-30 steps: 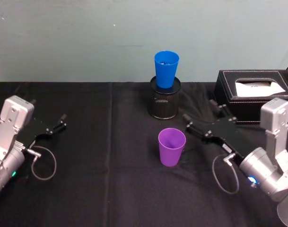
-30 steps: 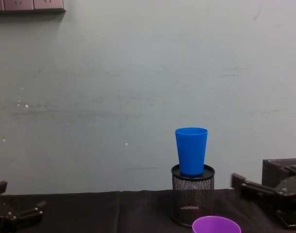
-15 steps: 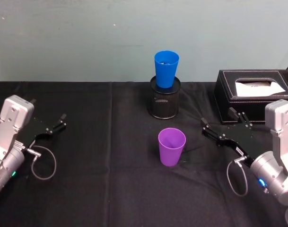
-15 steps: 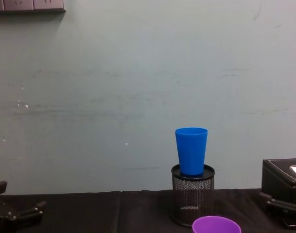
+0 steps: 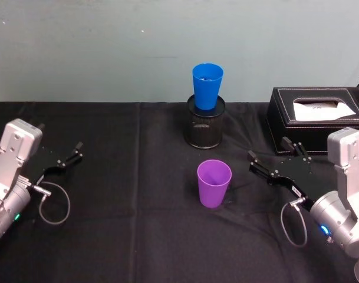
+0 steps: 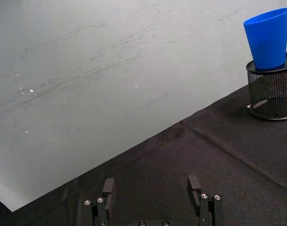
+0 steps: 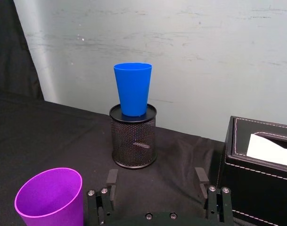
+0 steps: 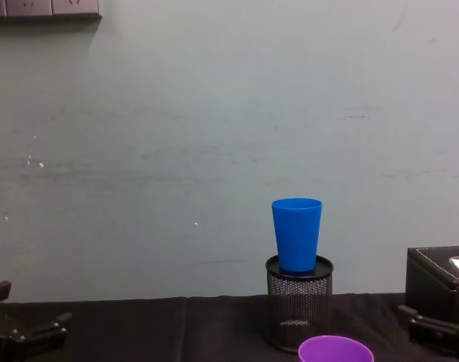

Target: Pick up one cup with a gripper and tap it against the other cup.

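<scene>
The purple cup (image 5: 214, 183) stands upright on the black cloth at the centre, mouth up; it also appears as the purple cup (image 7: 50, 197) and as a rim (image 8: 336, 348). The blue cup (image 5: 207, 86) sits upright in the top of a black mesh pen holder (image 5: 205, 127) behind it, and shows as the blue cup (image 7: 133, 89) and the blue cup (image 8: 297, 234). My right gripper (image 5: 269, 148) is open and empty, low over the cloth to the right of the purple cup, a short gap from it. My left gripper (image 5: 60, 136) rests open at the far left.
A black tissue box (image 5: 318, 118) stands at the back right, just behind my right gripper. A pale wall runs close behind the table. Black cloth lies bare between the left gripper and the cups.
My right gripper drew back to the right from beside the purple cup and turned so its fingers stand spread. Over the last half second it barely shifted. Cups and left arm stayed put.
</scene>
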{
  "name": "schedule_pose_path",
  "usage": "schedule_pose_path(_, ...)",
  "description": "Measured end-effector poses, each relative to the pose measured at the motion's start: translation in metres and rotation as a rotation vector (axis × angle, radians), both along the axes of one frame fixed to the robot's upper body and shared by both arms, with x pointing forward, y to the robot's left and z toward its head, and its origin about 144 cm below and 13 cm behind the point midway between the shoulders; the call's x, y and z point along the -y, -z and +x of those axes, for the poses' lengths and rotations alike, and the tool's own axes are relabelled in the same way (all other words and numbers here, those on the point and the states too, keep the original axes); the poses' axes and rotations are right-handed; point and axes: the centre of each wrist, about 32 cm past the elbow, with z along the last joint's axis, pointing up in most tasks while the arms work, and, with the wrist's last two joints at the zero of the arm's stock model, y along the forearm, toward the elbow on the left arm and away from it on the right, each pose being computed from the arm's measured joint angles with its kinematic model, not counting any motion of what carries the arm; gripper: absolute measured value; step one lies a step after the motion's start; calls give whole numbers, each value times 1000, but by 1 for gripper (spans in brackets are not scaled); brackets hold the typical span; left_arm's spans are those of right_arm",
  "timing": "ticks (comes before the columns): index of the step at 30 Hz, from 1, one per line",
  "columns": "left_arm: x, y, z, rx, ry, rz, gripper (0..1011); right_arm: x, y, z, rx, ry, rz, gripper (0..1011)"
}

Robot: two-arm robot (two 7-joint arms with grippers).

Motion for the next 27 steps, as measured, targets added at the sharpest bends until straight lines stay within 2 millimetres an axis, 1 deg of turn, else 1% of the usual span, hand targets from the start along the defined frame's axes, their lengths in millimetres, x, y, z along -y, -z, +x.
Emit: schedule_pose_path(27,0,0,0,0,0,0,1000,0,-1,0,0,5,0,1004)
